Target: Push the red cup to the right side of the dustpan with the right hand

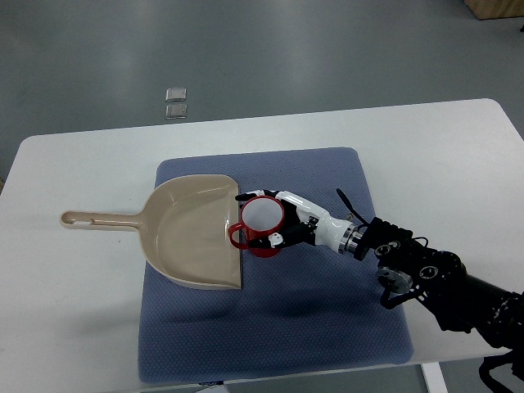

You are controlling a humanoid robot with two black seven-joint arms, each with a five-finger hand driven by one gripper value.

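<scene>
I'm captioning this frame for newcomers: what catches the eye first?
The red cup stands out mid-frame on the blue mat, at the open edge of the beige dustpan. The right hand, reaching in from the lower right, has its fingers wrapped around the cup.

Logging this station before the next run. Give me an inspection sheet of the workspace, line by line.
Surface: white table with a blue mat laid on its middle.
Job's things: red cup upright on the mat, handle towards the dustpan, right at the open edge of the beige dustpan; the dustpan's handle points left, over bare table.
Clutter: nothing seen on the table.
Robot hands: right robot hand wrapped around the cup's right side, fingers against it; left not in view.
Cables: black wiring along the right forearm.
Surroundings: grey floor with two small square plates beyond the table; a wooden object at the top right corner.
</scene>
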